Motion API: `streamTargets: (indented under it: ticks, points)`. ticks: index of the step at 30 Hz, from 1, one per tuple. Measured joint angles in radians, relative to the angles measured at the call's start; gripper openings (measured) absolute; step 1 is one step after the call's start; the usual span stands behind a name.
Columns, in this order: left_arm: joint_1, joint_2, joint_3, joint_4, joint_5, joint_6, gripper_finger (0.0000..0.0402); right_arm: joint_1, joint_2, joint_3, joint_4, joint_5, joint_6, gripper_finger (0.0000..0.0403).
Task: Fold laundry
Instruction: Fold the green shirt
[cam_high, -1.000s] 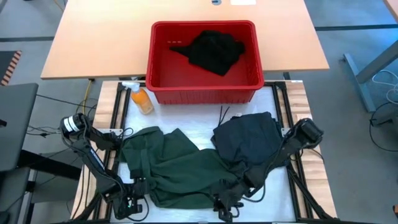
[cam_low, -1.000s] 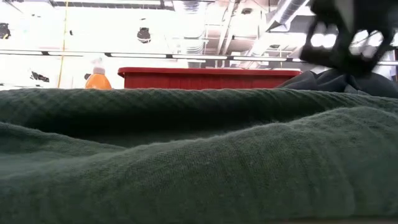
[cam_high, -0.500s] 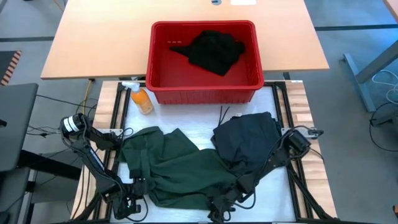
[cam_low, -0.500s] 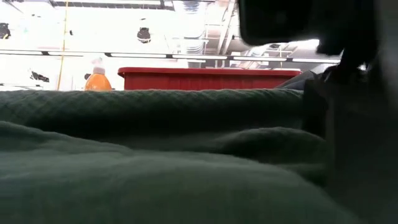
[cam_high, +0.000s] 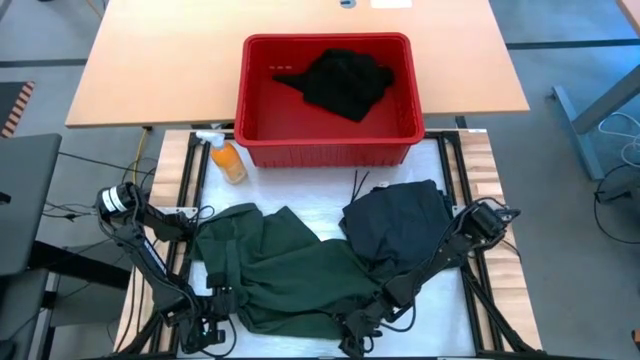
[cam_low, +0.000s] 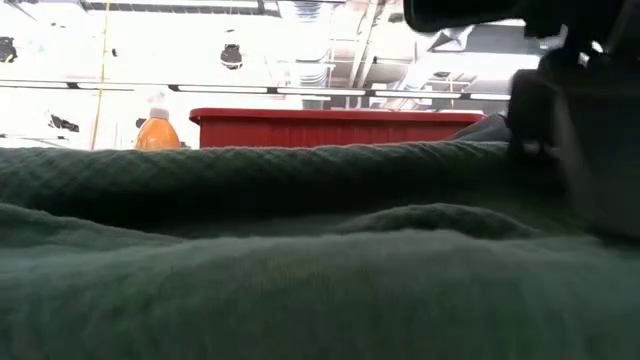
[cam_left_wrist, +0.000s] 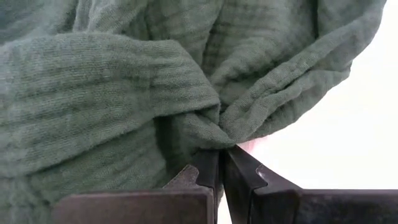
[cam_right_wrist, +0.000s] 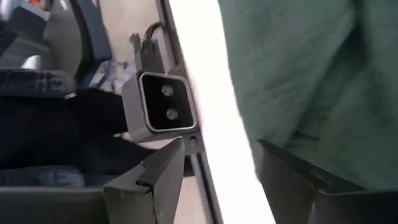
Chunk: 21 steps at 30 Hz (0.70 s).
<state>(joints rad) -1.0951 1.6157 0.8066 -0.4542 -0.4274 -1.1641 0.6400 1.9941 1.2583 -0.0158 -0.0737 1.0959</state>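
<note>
Green shirt (cam_left_wrist: 124, 81) pinched in left gripper (cam_left_wrist: 221, 163); right gripper (cam_right_wrist: 217, 180) spread, empty.

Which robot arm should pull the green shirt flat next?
Left, probably. The left gripper is already shut on a fold of the green shirt. The right gripper is open at the shirt's near edge, holding nothing.

A red plastic basket (cam_high: 255, 95) sits at the far side of the table, holding a black garment (cam_high: 340, 82). An orange spray bottle (cam_high: 227, 158) lies just beside its left corner. Nearer, a green shirt (cam_high: 280, 270) spreads crumpled over the white surface (cam_high: 330, 200), touching a dark garment (cam_high: 400, 225) on its right. The left gripper (cam_high: 205, 328) and right gripper (cam_high: 355, 335) reach the shirt's near edge.
</note>
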Motion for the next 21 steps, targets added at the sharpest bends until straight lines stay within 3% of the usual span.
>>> streamTargets:
  ticks: [7,16,21]
  points:
    - [0.002,0.000,0.000,0.003,-0.005,-0.002,0.0000,0.021,-0.011,0.000,-0.014,0.144,-0.099,0.0224]
    - [-0.010,0.000,0.000,0.001,-0.003,-0.008,0.0000,0.022,-0.010,-0.004,-0.066,0.184,-0.089,0.0224]
    - [-0.012,0.000,0.000,-0.002,-0.008,-0.010,0.0000,0.026,0.038,-0.004,0.025,0.176,-0.078,0.0224]
